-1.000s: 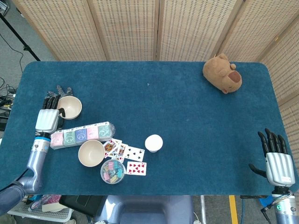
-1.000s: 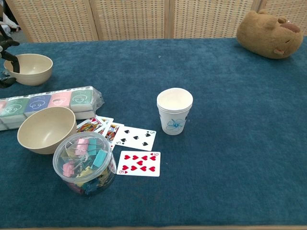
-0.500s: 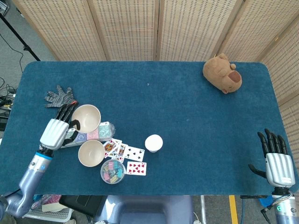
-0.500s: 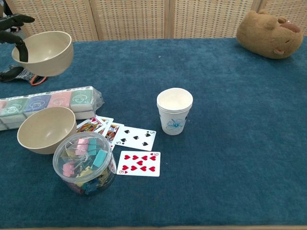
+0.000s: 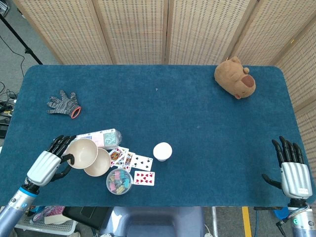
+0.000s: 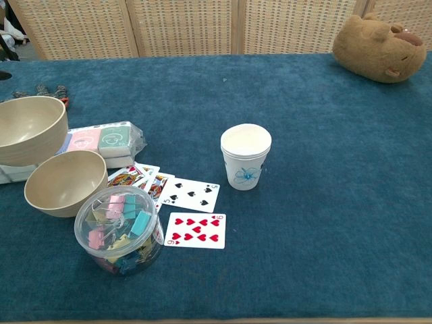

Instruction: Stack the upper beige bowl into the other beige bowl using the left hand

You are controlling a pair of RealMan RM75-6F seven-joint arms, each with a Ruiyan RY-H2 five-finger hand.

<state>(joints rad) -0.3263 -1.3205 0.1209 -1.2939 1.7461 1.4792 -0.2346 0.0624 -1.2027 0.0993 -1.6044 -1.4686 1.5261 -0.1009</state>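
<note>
left robot hand carrying the upper beige bowl over the other beige bowl

the left robot hand [image 5: 47,164] grips the upper beige bowl [image 5: 82,152] by its near-left rim, holding it raised so it overlaps the left edge of the other beige bowl [image 5: 100,163], which sits on the blue bench [image 5: 197,113]. behind them lies the wrapped pack of tissues [image 5: 101,138]; playing cards [image 5: 136,168], a tub of clips [image 5: 119,181] and a paper cup [image 5: 162,151] lie to the right. a grey glove [image 5: 63,103] lies further back, a plush toy [image 5: 235,77] at the far right corner. the right robot hand [image 5: 293,170] rests at the bench's near right edge, fingers apart, holding nothing.
</note>
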